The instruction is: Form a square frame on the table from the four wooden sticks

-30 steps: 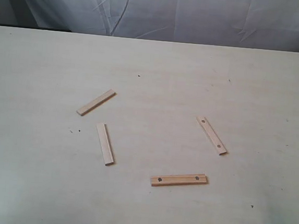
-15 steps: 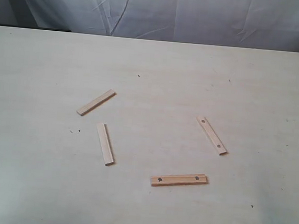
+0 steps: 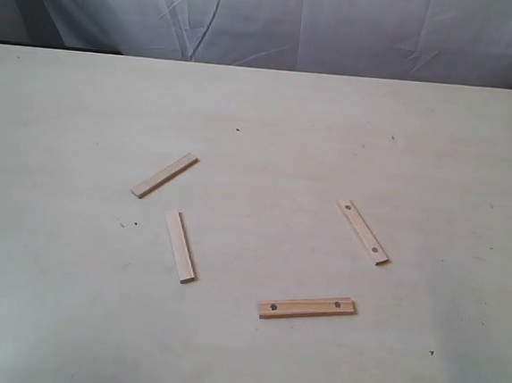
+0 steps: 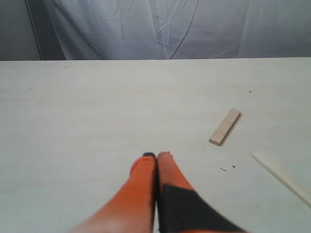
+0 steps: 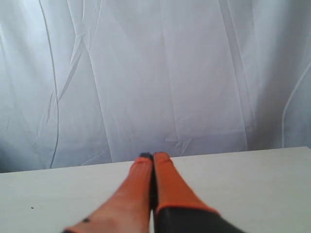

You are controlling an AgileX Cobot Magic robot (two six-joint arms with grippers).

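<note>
The right gripper [image 5: 153, 156], a pair of long orange fingers [image 5: 167, 182] with small dark tips, has its jaws pressed together with only a thin dark seam between them and nothing held. A black section covers the base of one finger. Beneath the gripper lies the pale cream, flat table [image 5: 252, 184], bare apart from a tiny dark speck [image 5: 32, 208] well off to one side. Beyond the table's far edge hangs a wrinkled white cloth backdrop [image 5: 170, 73], creased in long vertical folds and filling most of the view
</note>
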